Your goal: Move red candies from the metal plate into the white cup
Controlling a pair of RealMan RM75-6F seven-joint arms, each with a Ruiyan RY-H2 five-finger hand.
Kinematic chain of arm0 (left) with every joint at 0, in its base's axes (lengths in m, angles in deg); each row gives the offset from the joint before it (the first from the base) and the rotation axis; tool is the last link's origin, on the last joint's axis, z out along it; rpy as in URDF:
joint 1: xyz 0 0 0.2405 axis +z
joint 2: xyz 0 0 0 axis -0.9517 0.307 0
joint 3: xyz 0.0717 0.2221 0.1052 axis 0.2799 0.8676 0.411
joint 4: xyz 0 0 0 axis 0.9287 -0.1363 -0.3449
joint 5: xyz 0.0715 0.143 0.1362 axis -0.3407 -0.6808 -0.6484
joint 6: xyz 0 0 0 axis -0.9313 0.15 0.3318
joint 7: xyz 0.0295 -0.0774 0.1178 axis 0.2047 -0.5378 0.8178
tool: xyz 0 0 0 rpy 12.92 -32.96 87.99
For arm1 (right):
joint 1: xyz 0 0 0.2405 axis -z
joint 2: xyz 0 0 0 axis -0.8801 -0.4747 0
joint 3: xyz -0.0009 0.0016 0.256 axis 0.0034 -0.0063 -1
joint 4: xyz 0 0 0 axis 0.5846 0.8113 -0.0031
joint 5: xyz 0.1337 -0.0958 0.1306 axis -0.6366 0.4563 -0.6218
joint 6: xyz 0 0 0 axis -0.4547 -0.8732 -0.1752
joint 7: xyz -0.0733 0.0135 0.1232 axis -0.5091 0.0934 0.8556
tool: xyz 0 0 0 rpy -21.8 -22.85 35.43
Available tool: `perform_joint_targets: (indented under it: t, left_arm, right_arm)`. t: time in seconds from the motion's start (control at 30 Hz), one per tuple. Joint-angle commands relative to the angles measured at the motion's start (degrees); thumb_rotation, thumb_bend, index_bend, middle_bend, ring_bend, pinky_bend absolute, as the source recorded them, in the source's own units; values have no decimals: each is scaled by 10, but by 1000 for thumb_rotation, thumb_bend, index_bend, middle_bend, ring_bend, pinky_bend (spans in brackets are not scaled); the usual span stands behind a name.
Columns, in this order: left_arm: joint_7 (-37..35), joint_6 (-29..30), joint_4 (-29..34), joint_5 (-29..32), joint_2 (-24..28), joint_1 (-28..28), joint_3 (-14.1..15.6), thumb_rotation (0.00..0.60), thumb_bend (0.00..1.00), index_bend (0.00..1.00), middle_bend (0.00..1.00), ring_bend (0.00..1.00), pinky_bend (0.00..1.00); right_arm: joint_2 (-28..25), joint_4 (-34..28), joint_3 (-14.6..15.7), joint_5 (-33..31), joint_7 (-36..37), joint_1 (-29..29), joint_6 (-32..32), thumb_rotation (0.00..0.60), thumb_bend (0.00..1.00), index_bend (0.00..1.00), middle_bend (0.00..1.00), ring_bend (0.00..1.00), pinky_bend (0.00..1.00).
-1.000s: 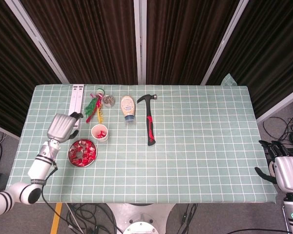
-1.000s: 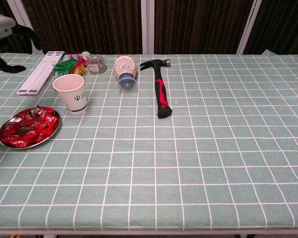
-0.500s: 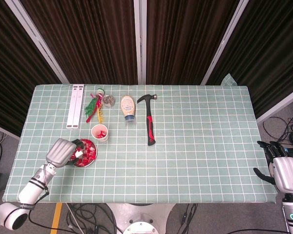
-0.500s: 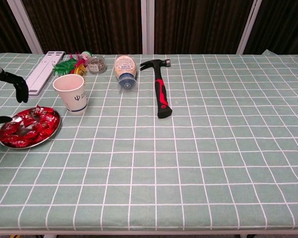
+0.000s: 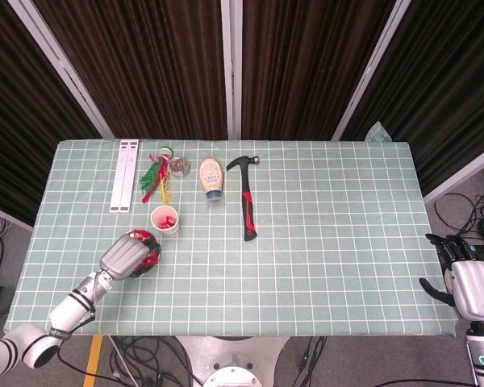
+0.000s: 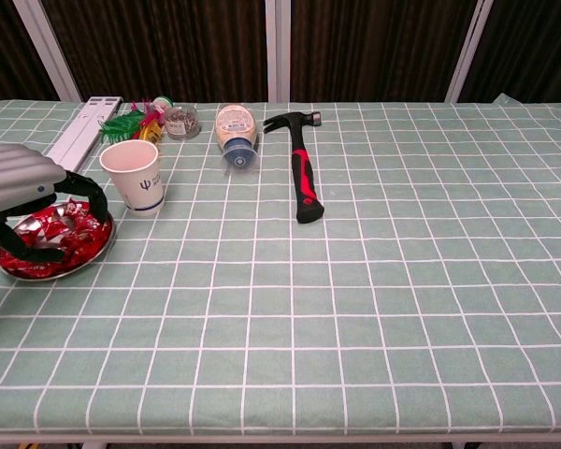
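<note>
Candies [image 6: 70,234] in shiny red wrappers are heaped on the metal plate [image 6: 92,258], overhung by the left hand [image 6: 23,192], fingers curled, grasp unclear.

white cup [image 6: 135,175] just behind metal plate [image 6: 84,257], hammer [image 6: 302,174] well right, bare cloth between

Red candies [image 6: 67,234] fill metal plate [image 6: 86,263] beside upright white cup [image 6: 132,175].

The left hand [image 5: 128,257] has swung from beside the cup [image 5: 164,219] — back toward the near edge — and now sits over the plate [image 6: 79,263], fingers [image 6: 92,195] curled down among the candies [image 6: 61,232], covering most of them from above.
</note>
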Motion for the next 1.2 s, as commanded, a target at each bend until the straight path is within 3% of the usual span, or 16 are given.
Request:
perform_joint_targets:
  t: [0.03,0.4,0.7,1.0,1.2]
  left_arm:
    - [16,-9,-12,-1,-7,-5,0,600,269,404,419,891,1000]
    - [39,-38,-28,13,-17,-9,2,600,269,396,401,889,1000]
    - [46,-42,-44,28,-26,-4,-2,600,268,448,433,891,1000]
    - [56,-46,-67,36,-42,-2,-5,600,274,502,502,902,1000]
    - [36,-43,-98,35,-60,-1,-7,600,325,593,604,925,1000]
  right_arm:
    - [-1,-2,-1,-2,-2,1,-1,600,89,196,303,192,472]
    - [-2,-10,-2,-4,-14,-1,3,600,89,196,304,193,475]
    - [-1,-15,-2,-5,-20,-2,5,600,89,196,304,193,477]
    - [-2,-17,-2,-4,-22,-3,5,600,89,196,306,197,480]
    - [-3,-17,-2,-3,-20,-2,3,600,89,196,310,205,483]
